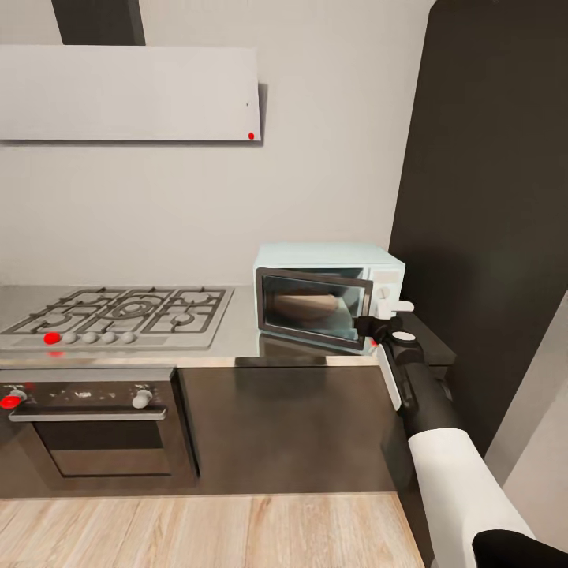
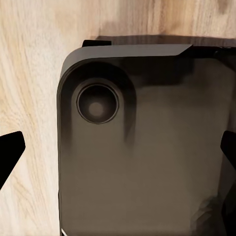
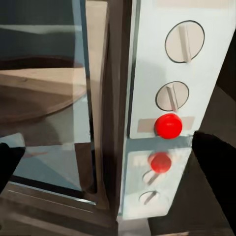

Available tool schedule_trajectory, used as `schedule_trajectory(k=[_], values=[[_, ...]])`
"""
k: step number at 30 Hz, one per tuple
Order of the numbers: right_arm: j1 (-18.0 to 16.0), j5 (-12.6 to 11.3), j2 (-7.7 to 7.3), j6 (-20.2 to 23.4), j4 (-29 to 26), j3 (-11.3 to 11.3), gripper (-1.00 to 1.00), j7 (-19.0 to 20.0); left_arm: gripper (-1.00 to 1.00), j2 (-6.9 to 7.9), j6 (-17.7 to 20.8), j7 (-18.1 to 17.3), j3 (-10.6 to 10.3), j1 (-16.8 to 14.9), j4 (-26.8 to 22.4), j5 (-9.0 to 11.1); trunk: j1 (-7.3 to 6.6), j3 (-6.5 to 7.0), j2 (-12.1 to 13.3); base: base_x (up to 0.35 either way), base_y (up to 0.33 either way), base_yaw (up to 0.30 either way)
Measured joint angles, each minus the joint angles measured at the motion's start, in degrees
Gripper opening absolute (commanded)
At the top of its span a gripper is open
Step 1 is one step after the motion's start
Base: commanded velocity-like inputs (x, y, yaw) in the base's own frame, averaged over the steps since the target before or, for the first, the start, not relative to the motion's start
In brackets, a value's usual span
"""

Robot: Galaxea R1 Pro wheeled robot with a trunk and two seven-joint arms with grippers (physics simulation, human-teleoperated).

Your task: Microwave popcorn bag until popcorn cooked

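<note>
The pale mint microwave (image 1: 327,293) stands on the grey countertop (image 1: 237,335), beside a tall dark cabinet. Through its dark glass door a brown rounded shape, the popcorn bag (image 1: 304,306), rests inside; the popcorn is hidden. Whether the door is fully latched is unclear. My right gripper (image 1: 379,322) hovers at the microwave's front right corner, by the knob panel. In the right wrist view it (image 3: 113,164) is open, facing the white panel with two knobs and a red button (image 3: 168,126); the bag (image 3: 39,93) shows behind the glass. My left gripper (image 2: 118,152) hangs open and empty.
A gas hob (image 1: 118,312) is set in the counter at the left, with a built-in oven (image 1: 95,426) below and a hood (image 1: 126,91) above. The tall dark cabinet (image 1: 489,197) walls the right side. My dark base (image 2: 147,147) and wood floor (image 2: 34,73) lie under the left gripper.
</note>
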Motion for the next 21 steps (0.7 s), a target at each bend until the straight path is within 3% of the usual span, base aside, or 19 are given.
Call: schedule_trajectory(k=[10, 15, 21], values=[[0.0, -0.45, -0.27, 1.08, -0.81, 0.06, 1.0, 1.21, 1.0, 0.0, 0.0, 0.01, 0.0, 0.0, 0.0, 0.0, 0.0, 0.0, 0.0, 0.0, 0.0, 0.0], [0.58, -0.19, -0.92, 5.87, -1.48, 0.02, 1.0, 6.63, 1.0, 0.0, 0.0, 0.04, 0.0, 0.0, 0.0, 0.0, 0.0, 0.0, 0.0, 0.0, 0.0, 0.0], [2.34, -0.35, -4.78, 12.78, -9.58, -0.01, 1.0, 10.17, 1.0, 0.0, 0.0, -0.04, -0.07, 0.0, 0.0, 0.0, 0.0, 0.0, 0.0, 0.0, 0.0, 0.0]])
